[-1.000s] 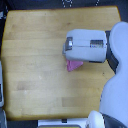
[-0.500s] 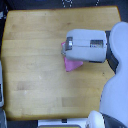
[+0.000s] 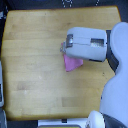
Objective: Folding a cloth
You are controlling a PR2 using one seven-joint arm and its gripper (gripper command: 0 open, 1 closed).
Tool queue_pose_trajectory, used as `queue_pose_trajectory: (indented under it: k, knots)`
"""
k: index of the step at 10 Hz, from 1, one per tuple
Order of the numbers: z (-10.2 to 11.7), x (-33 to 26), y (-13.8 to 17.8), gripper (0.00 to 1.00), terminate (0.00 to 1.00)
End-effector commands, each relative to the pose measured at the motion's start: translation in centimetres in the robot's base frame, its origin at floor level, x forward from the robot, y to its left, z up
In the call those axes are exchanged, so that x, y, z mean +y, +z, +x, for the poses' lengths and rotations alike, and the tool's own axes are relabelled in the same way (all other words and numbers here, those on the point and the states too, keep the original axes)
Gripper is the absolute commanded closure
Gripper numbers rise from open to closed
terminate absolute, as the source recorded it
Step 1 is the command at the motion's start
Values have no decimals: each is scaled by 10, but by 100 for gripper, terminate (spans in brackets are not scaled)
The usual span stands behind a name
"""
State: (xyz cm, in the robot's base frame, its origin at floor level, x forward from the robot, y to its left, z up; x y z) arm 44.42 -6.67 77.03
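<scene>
One cloth (image 3: 73,63) is seen, a small pink-magenta patch lying on the wooden tabletop (image 3: 35,60), slightly right of the frame's centre. Only its lower part is shown, tapering to a blunt point toward the lower left; its upper part is covered by the arm above it. The visible piece appears bunched or doubled over rather than spread flat, so a fold is judged to be under way, though no neat, finished rectangle can be confirmed. How much smoothing or further folding is left cannot be settled from this view.

One gripper (image 3: 64,48) is counted, at the left end of the grey-and-white forearm that reaches in from the frame's right edge, directly over the cloth's upper edge. The fingers are blurred and hidden beneath the housing; whether they are spread or pinching the fabric cannot be told.

One tabletop is seen, filling most of the frame.
</scene>
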Motion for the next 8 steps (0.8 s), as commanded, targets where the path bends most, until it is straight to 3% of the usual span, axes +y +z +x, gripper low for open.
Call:
queue_pose_trajectory:
  k: [1,6,8]
  knots:
    - [35,-14,34,0,0]
    - [70,-61,127,0,0]
    - [68,-81,150,0,0]
